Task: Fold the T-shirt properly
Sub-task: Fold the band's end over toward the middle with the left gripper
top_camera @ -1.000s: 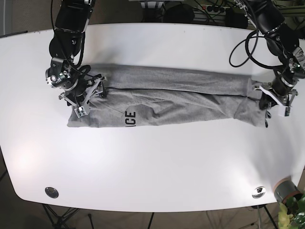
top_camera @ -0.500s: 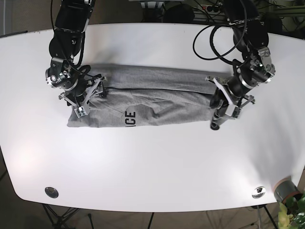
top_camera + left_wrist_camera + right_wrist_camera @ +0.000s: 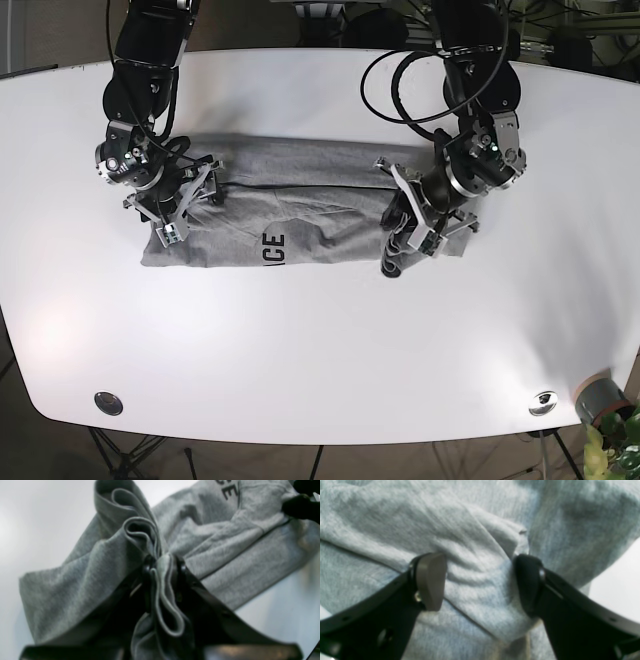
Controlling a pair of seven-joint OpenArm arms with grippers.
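Note:
A grey T-shirt (image 3: 300,200) with black letters lies in a long folded band across the white table, its right end doubled back toward the middle. My left gripper (image 3: 402,238) holds that end; the left wrist view shows the gripper (image 3: 162,565) shut on a bunched fold of the T-shirt (image 3: 225,542). At the shirt's left end my right gripper (image 3: 185,205) rests on the cloth. In the right wrist view its fingers (image 3: 431,580) stand wide apart, and the gripper (image 3: 480,580) straddles a ridge of T-shirt (image 3: 480,517) fabric.
The white table (image 3: 320,340) has round metal fittings near its front corners (image 3: 108,403) (image 3: 543,402). A grey pot with a plant (image 3: 598,397) stands off the front right corner. Black cables hang behind the far edge.
My left gripper has carried the shirt's right end leftward, from the far right to the middle, shortening the band. The right arm has not moved.

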